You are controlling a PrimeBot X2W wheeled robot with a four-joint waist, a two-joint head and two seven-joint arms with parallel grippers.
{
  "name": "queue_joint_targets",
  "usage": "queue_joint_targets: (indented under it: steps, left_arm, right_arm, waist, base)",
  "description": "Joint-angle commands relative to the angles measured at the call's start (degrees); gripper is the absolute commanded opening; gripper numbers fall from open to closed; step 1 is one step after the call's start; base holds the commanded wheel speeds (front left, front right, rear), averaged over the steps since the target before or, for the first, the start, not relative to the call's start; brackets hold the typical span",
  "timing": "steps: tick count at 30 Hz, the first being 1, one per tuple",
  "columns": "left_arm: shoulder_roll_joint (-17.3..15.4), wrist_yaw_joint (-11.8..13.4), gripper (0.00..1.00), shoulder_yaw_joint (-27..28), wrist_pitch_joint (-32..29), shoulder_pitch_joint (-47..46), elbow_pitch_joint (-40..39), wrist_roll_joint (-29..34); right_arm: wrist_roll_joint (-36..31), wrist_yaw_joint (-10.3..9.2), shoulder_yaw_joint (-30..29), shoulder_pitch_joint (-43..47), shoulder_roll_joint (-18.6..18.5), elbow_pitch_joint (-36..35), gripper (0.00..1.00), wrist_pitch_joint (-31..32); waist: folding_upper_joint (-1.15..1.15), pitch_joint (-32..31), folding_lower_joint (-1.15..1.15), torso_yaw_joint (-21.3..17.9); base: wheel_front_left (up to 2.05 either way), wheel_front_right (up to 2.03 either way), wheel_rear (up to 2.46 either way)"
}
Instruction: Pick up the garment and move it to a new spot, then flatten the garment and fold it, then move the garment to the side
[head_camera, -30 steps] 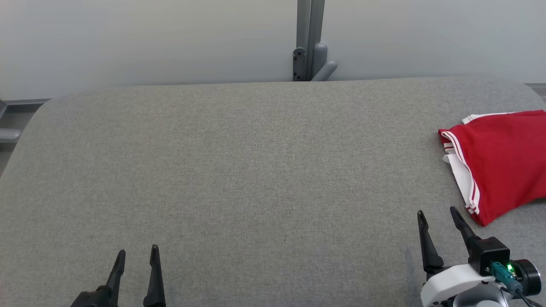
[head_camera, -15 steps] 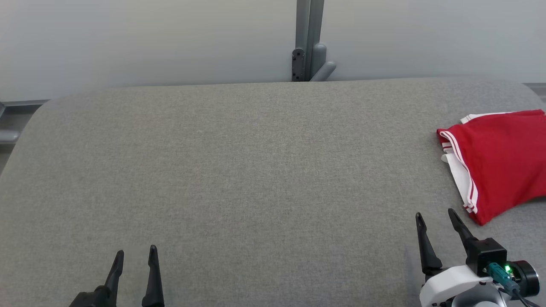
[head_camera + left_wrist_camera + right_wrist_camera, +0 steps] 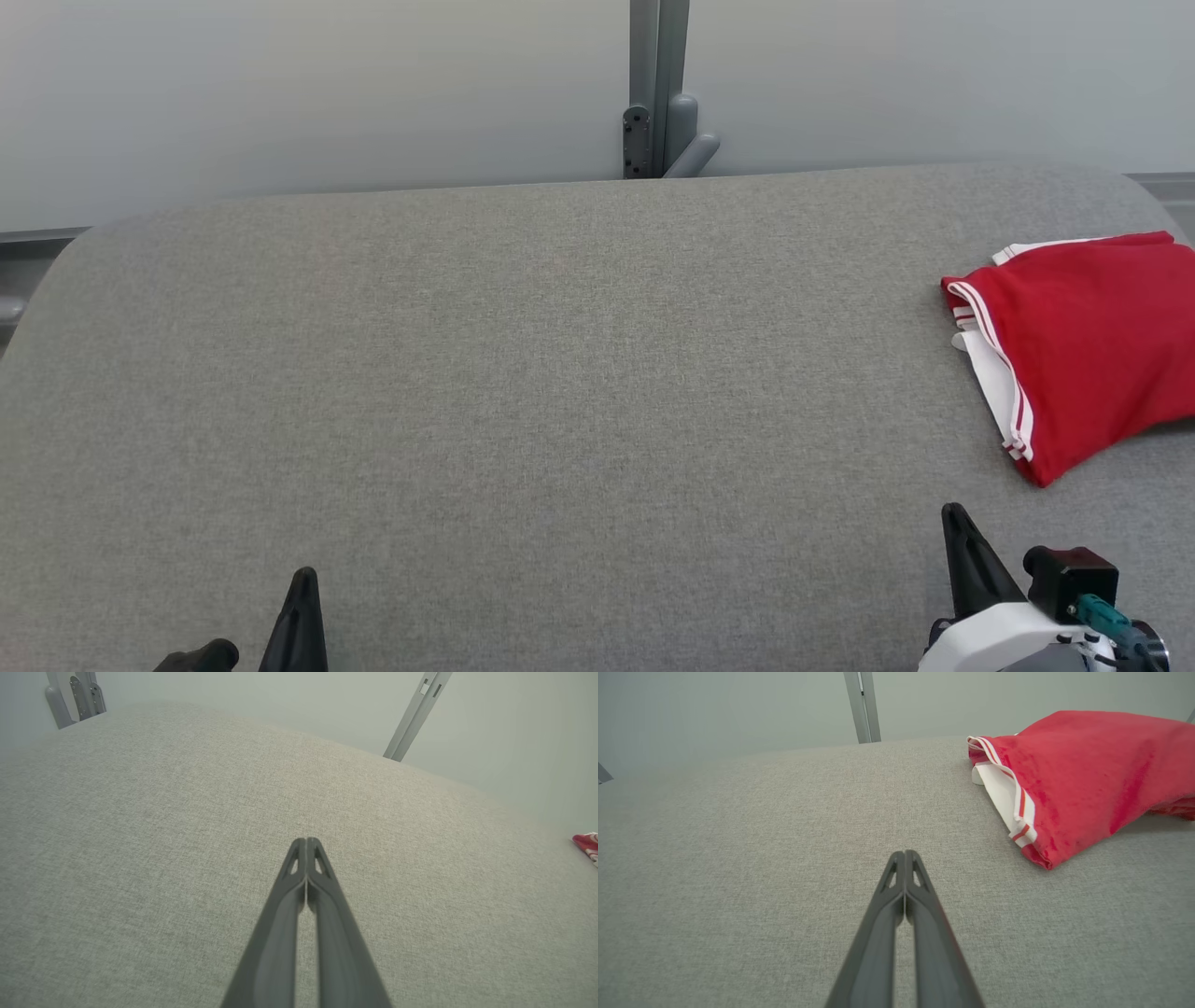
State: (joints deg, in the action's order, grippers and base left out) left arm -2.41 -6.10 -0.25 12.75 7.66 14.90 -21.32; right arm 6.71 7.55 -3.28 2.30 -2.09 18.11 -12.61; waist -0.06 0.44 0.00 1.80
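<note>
The garment (image 3: 1083, 355) is red with white striped trim and lies folded at the right edge of the grey table (image 3: 560, 373). In the right wrist view the garment (image 3: 1083, 779) is ahead and to the right of my right gripper (image 3: 904, 851), apart from it. That right gripper (image 3: 954, 511) is shut and empty, low at the front right of the head view. My left gripper (image 3: 303, 574) sits at the front left, shut with nothing in it; in its wrist view the left gripper (image 3: 306, 840) points over bare cloth, and a corner of the garment (image 3: 586, 843) shows far right.
A grey metal post with a bracket (image 3: 658, 93) stands behind the table's far edge against a pale wall. The table's rounded far left corner (image 3: 84, 243) and far right corner are in the head view.
Both grippers have shut, from open half a second ago, and both sit lower in the head view. The whole head picture has shifted a little, so the camera has moved.
</note>
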Motion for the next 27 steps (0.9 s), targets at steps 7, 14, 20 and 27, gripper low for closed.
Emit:
queue_joint_targets:
  steps: [7, 14, 20, 27]
  left_arm:
    - [-0.2, -0.3, 0.0, 1.0, -2.1, -2.6, -1.0, -8.4]
    - [-0.2, -0.4, 0.0, 1.5, -3.6, -3.6, -1.0, -13.9]
    - [-0.2, -0.5, 0.0, 2.0, -5.0, -4.5, -1.1, -19.0]
    - [-0.3, -0.6, 0.0, 2.5, -6.5, -5.5, -1.1, -24.6]
  right_arm:
    - [10.2, -0.01, -0.4, -1.9, -0.3, -1.6, 0.0, 2.0]
    - [16.8, -0.02, -0.6, -2.4, -0.4, -1.9, 0.0, 3.4]
    - [23.0, -0.02, -0.8, -2.9, -0.4, -2.2, 0.0, 4.8]
    - [29.6, -0.03, -1.1, -3.6, -0.5, -2.5, 0.0, 6.3]
  waist:
    - [0.01, 0.0, 0.0, -0.1]
    - [0.01, 0.0, 0.0, -0.2]
    - [0.01, 0.0, 0.0, -0.3]
    - [0.02, -0.1, 0.0, -0.4]
  base:
    - [0.0, 0.0, 0.0]
    - [0.0, 0.0, 0.0]
    - [0.0, 0.0, 0.0]
    - [0.0, 0.0, 0.0]
